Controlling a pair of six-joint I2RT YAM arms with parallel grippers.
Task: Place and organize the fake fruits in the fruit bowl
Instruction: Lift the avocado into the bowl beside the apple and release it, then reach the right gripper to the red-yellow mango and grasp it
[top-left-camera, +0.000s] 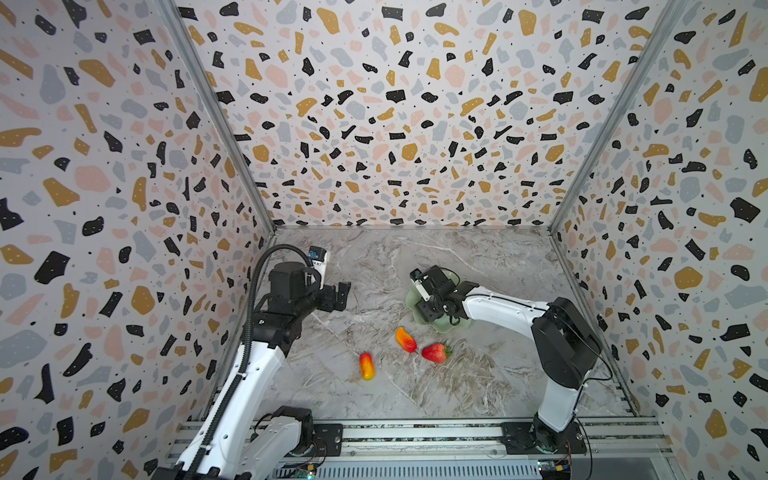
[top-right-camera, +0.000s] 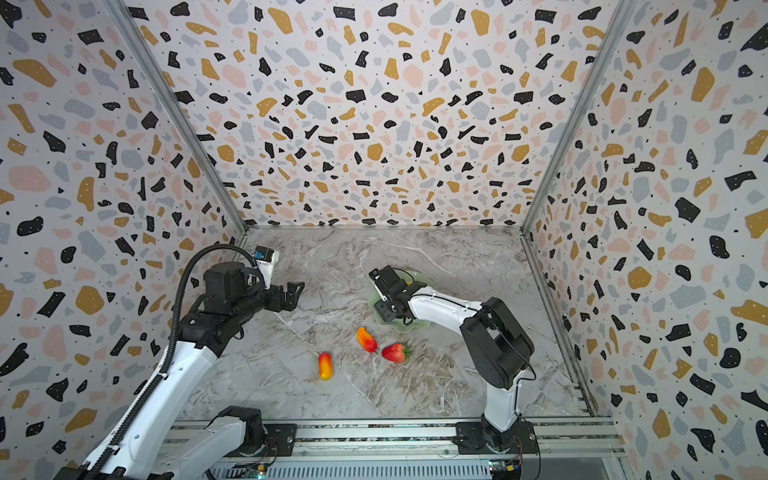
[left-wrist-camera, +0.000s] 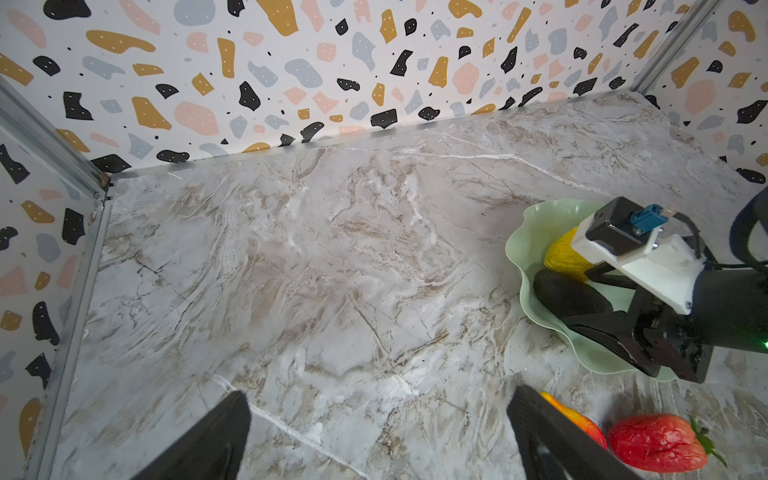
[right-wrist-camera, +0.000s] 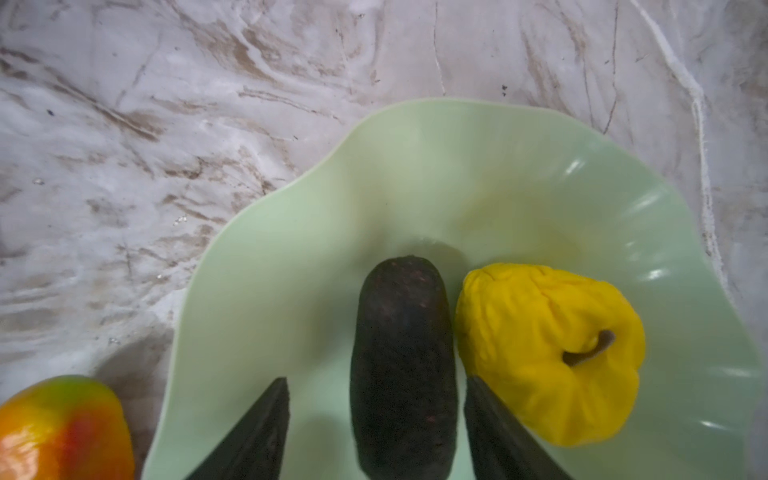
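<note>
Right claw (right-wrist-camera: 376, 379), jaws parted, straddles dark oval (right-wrist-camera: 402, 332) in fruit bowl (right-wrist-camera: 415, 166)

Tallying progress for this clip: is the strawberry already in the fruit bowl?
No, the strawberry lies on the marble table, outside the fruit bowl.
</note>
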